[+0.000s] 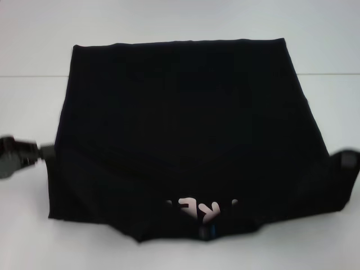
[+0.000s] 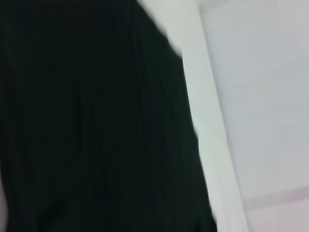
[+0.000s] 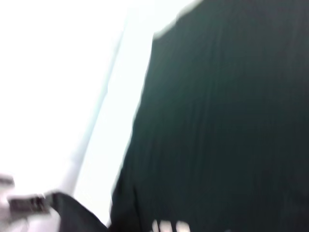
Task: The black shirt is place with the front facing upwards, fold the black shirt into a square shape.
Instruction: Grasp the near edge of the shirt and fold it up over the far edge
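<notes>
White desk [image 1: 34,225] with the black shirt [image 1: 185,135] between left gripper [image 1: 48,152] and right gripper [image 1: 346,160]; jaws' state unclear, seemingly at its edges.

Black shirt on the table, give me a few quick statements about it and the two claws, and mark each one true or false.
1. The black shirt lies on a white table. True.
2. White letters show near the shirt's edge closest to the robot. True.
3. The shirt is already a small neat square. False: it is a wide, loose trapezoid.
4. The left claw is at the shirt's left edge. True.
5. The right claw hovers above the shirt's far edge. False: it is at the shirt's right edge, nearer the robot.
</notes>
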Tool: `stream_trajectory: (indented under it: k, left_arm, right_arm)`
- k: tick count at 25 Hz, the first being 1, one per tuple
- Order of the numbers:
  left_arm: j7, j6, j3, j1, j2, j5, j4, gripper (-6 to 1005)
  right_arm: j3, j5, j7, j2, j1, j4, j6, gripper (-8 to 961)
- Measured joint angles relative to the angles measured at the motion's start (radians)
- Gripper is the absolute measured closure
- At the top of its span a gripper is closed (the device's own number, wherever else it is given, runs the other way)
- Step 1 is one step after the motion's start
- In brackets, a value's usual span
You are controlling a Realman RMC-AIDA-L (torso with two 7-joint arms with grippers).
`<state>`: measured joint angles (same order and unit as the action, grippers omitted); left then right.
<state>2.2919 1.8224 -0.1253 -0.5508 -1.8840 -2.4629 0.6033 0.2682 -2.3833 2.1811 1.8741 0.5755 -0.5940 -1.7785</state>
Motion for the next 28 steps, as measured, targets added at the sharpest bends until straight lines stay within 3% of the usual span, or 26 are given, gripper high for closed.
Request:
stream_trajectory:
  k: [4, 9, 13, 16, 28]
  left_arm:
    - [-0.023, -0.197, 0.027, 0.013, -0.016, 0.199, -0.069, 967]
    - [-0.101, -0.346, 0.032, 0.026, -0.055, 0.378, -0.124, 966]
    - [-0.162, -0.416, 0.029, 0.013, -0.08, 0.422, -0.141, 966]
    - [-0.203, -0.456, 0.031, -0.003, -0.098, 0.424, -0.145, 965]
    - [-0.377, -0.662, 0.022, -0.063, -0.147, 0.429, -0.178, 964]
  right_arm:
    - [-0.02, 0.152, -0.014, 0.021, -0.018, 0.048, 0.135, 891]
    - [-0.021, 0.299, -0.088, 0.081, -0.033, 0.095, 0.323, 889]
    - [-0.015, 0.362, -0.148, 0.13, -0.029, 0.103, 0.435, 887]
    - [-0.011, 0.374, -0.195, 0.153, -0.01, 0.119, 0.515, 885]
    - [-0.007, 0.402, -0.307, 0.183, 0.067, 0.156, 0.703, 879]
